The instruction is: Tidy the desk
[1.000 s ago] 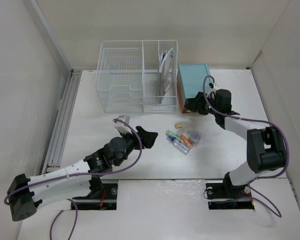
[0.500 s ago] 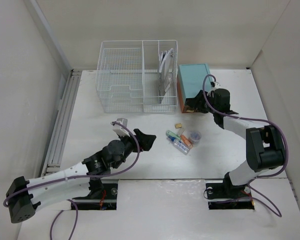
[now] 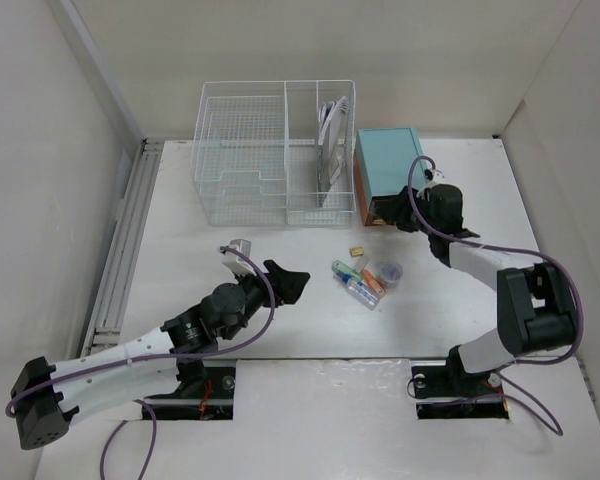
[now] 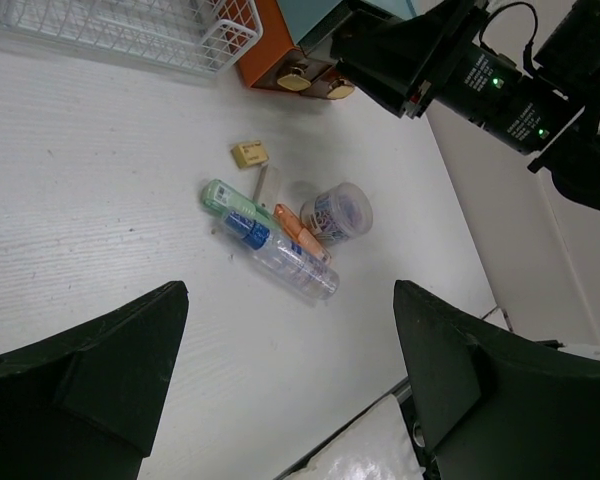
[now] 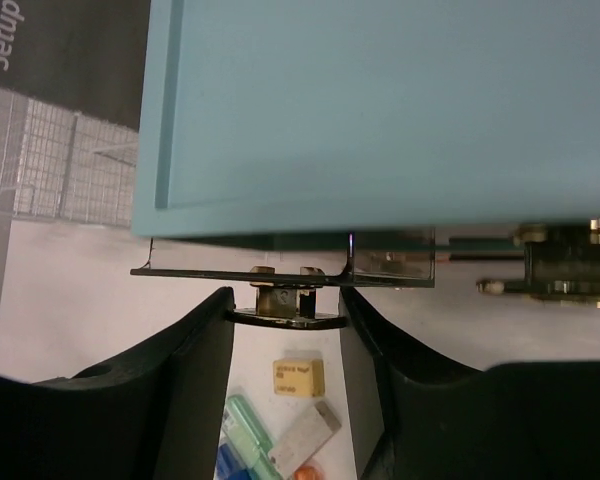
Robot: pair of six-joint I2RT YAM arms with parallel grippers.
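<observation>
The white desk (image 3: 180, 230) holds a small pile near its middle: a yellow eraser (image 4: 248, 153), a green tube (image 4: 232, 201), a clear bottle with a blue cap (image 4: 285, 262), an orange piece (image 4: 298, 232) and a round tape container (image 4: 337, 213). My left gripper (image 3: 292, 279) is open and empty, hovering just left of the pile (image 3: 365, 280). My right gripper (image 3: 392, 212) is at the front of the teal drawer box (image 3: 385, 160). In the right wrist view it (image 5: 285, 330) is shut on the drawer handle (image 5: 285, 316), and the drawer shows a narrow gap.
A white wire basket (image 3: 242, 150) with papers in its right compartment stands at the back, left of the teal box. The box has an orange front (image 4: 270, 55) with brass knobs. A ribbed metal rail (image 3: 125, 240) runs along the desk's left edge. White walls bound the desk.
My left gripper has drifted slightly toward the near edge, still open. My right gripper has stayed at the drawer front and shifted only a little.
</observation>
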